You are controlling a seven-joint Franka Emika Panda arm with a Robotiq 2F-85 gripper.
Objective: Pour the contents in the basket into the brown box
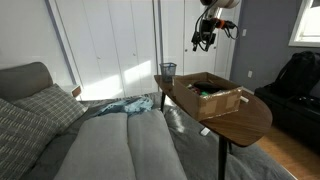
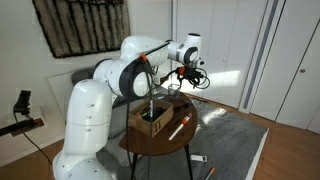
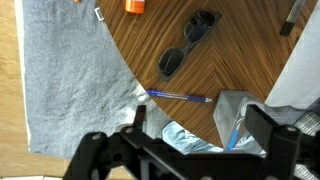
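Note:
The basket (image 1: 167, 71) is a small dark wire-mesh bin standing upright at the far end of the oval table. In the wrist view the basket (image 3: 234, 112) has a blue item inside. The brown box (image 1: 212, 96) is a shallow cardboard box with an open top and dark items inside, on the table beside the basket; it also shows in an exterior view (image 2: 152, 119). My gripper (image 1: 205, 38) hangs high above the table, open and empty. In the wrist view its fingers (image 3: 200, 140) are spread wide, with the basket below near the right finger.
On the brown tabletop (image 3: 230, 60) lie dark sunglasses (image 3: 188, 46), a blue pen (image 3: 180, 97) and an orange marker (image 2: 178, 128). A grey couch with cushions (image 1: 60, 120) stands beside the table, with grey and blue cloth (image 1: 128, 105) next to it.

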